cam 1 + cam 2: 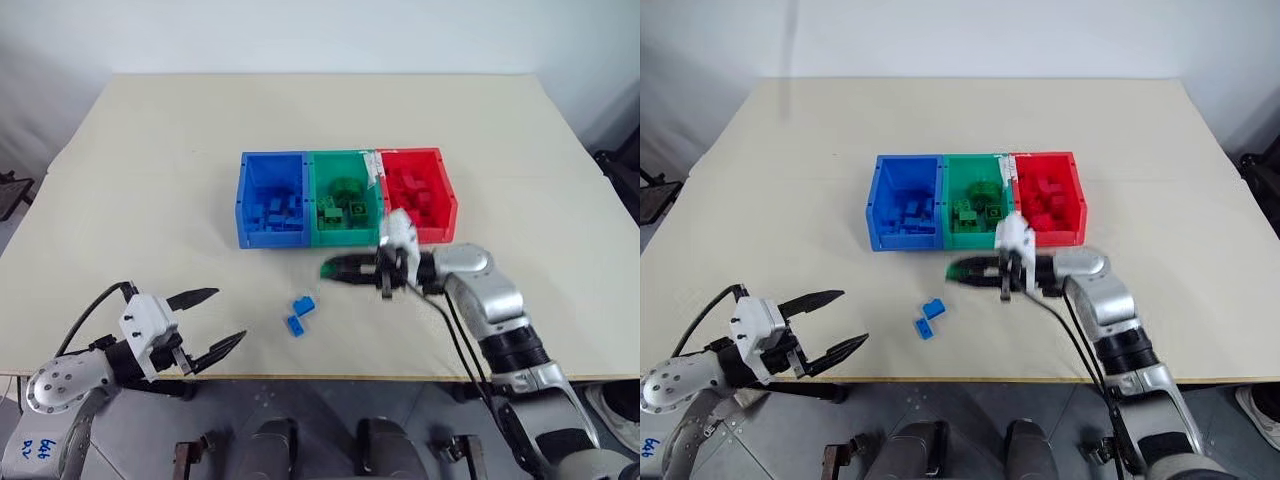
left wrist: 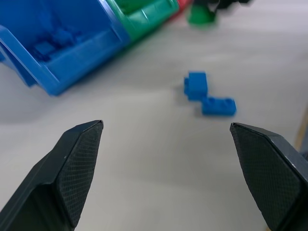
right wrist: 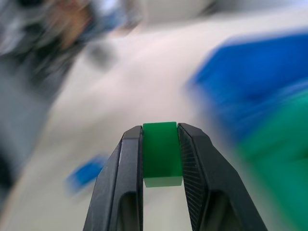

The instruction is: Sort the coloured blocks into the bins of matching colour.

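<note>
My left gripper (image 1: 205, 320) hangs over the near left part of the desk (image 1: 150, 180), fingers spread wide, nothing between them. It points toward the middle of the desk.

Just to its right, two blue blocks (image 1: 299, 314) lie on the bare desk near the front edge, touching or nearly touching, one slightly behind the other. From my left wrist they sit between the two spread fingertips (image 2: 79, 154), farther out on the desk and apart from them.

Farther back, mid-desk: the three bins joined in a row. Blue bin (image 1: 270, 198) on the left, with blue blocks inside. Green bin (image 1: 344, 197) in the middle, with green blocks inside. Red bin (image 1: 418, 193) on the right, with red pieces inside.

My right gripper (image 1: 332, 268) is just in front of the green bin, raised off the desk, pointing left and roughly level. Its fingers are pinched on a green block (image 3: 161, 153); from my right wrist the block fills the gap between the two pads, its end flush with the fingertips. The held block is outside the bins, in front of the green one.
</note>
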Motion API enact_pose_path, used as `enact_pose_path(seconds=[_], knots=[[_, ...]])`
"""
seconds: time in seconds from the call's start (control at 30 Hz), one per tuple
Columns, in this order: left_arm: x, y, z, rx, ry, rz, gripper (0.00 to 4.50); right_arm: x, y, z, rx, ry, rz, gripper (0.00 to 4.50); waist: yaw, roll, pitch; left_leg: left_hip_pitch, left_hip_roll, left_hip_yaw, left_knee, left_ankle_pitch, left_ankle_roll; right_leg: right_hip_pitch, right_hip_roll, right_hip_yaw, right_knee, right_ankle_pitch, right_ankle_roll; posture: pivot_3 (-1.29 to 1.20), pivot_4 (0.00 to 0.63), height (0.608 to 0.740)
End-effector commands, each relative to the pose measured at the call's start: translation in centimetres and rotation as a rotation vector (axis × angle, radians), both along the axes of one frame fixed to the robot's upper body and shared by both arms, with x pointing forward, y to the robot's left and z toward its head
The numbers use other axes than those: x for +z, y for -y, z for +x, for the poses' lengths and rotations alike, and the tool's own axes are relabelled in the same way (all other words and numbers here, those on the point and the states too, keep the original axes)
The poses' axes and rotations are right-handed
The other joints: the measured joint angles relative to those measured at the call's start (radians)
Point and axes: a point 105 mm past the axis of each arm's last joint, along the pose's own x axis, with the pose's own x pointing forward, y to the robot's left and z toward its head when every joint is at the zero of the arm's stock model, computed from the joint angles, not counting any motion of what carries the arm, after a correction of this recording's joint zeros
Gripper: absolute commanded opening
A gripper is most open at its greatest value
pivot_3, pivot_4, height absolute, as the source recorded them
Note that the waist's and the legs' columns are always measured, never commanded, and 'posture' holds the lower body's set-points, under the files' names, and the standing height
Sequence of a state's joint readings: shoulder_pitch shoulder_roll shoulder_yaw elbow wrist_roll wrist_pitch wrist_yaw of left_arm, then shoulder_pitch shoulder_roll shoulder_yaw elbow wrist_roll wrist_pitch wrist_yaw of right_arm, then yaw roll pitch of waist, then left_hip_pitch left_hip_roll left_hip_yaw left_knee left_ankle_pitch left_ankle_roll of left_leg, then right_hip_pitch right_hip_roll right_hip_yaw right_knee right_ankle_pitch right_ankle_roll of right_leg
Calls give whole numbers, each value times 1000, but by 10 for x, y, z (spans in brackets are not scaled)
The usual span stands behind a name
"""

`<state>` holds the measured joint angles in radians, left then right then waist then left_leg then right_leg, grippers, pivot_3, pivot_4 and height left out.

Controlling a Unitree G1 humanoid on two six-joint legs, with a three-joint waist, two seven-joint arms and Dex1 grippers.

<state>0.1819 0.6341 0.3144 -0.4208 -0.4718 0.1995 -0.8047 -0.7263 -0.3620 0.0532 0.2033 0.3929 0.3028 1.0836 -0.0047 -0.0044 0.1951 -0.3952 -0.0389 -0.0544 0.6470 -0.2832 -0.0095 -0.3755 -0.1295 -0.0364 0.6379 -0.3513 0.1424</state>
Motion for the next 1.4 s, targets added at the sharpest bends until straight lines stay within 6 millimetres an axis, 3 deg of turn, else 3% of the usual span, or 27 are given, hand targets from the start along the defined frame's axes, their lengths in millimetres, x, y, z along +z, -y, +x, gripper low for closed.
enact_pose_path(seconds=[0.03, 0.17, 0.27, 0.3, 0.4, 0.5, 0.6, 0.67, 0.8, 0.87, 1.07, 1.17, 1.4], knots=[[15, 8, 2, -19, 46, -28, 4500, 15, 10, 29, -205, 55, 57, 668, 0, 0, 0, 0, 0, 0, 0, 0, 0, 0, 0, 0, 0, 0, 0, 0, 150, 740], [23, 15, 7, -30, 62, -52, 4500, 24, 16, 59, -415, 83, 112, 668, -5, 0, 0, 0, -1, 1, -1, 0, 0, -1, 0, 0, 1, 0, 0, 0, 150, 740], [25, 15, 12, -27, 63, -58, 4500, 20, 9, 64, -417, 82, 90, 668, -10, 0, 0, -1, -1, 1, 0, 0, 0, -2, 1, 0, 6, 0, 0, 0, 150, 740], [24, 15, 12, -28, 60, -57, 4500, 19, 6, 64, -408, 83, 87, 1397, -13, 0, 0, -1, -1, 1, 0, 0, 0, -2, 1, 0, 6, 0, 0, 0, 150, 740], [23, 15, 13, -31, 55, -56, 4500, 21, 3, 62, -388, 94, 93, 2339, -22, 0, 0, -1, -1, 1, -1, 0, 0, -1, 1, 0, 6, 0, 0, 0, 150, 740], [22, 14, 13, -31, 48, -56, 4500, 28, 15, 55, -368, 141, 104, 3356, -23, 0, 0, -1, -1, 1, -1, 0, 0, -1, 1, 0, 6, 0, 0, 0, 150, 740], [19, 11, 14, -27, 33, -52, 4500, 25, 30, 29, -232, 175, 91, 4369, -19, 0, 0, -1, -1, 0, -1, 0, 1, -1, 1, 0, 6, 0, 0, 0, 150, 740], [15, 6, 14, -20, 20, -42, 4500, 15, 45, 5, -120, 192, 37, 4444, -13, 0, 0, -2, -1, -1, -1, -1, 2, -1, 0, -1, 5, 0, 0, 0, 150, 740], [3, -16, 10, 12, -29, 8, 4500, -18, 93, -42, 44, 160, -103, 4444, 1, 0, 0, -3, -2, 0, 0, -2, 4, 0, 0, -1, 1, 0, 0, 0, 150, 740], [-4, -30, 6, 26, -57, 43, 4500, -27, 112, -51, 50, 137, -165, 4444, -1, 0, 0, -3, -1, 1, 0, -2, 4, 0, 0, -1, -2, 0, 0, 0, 150, 740], [-11, -54, -3, 44, -95, 133, 4500, -42, 144, -64, 50, 117, -248, 4444, -7, 1, 1, 6, 2, 9, 0, -2, 3, 5, 0, -1, -4, 0, 0, 0, 150, 740], [-6, -30, -4, -34, -120, 148, 4500, -48, 153, -61, 8, 125, -265, 4444, 0, 1, 1, 6, 2, 9, 0, -3, 4, 7, -1, -1, -5, 0, 0, 0, 150, 740], [1, 41, 12, -118, -180, 106, 4500, -55, 144, -66, 18, 106, -254, 4444, 12, 2, 1, 6, 1, 7, 0, -3, 4, 9, -1, -1, -9, 3, 2, 0, 150, 740]])
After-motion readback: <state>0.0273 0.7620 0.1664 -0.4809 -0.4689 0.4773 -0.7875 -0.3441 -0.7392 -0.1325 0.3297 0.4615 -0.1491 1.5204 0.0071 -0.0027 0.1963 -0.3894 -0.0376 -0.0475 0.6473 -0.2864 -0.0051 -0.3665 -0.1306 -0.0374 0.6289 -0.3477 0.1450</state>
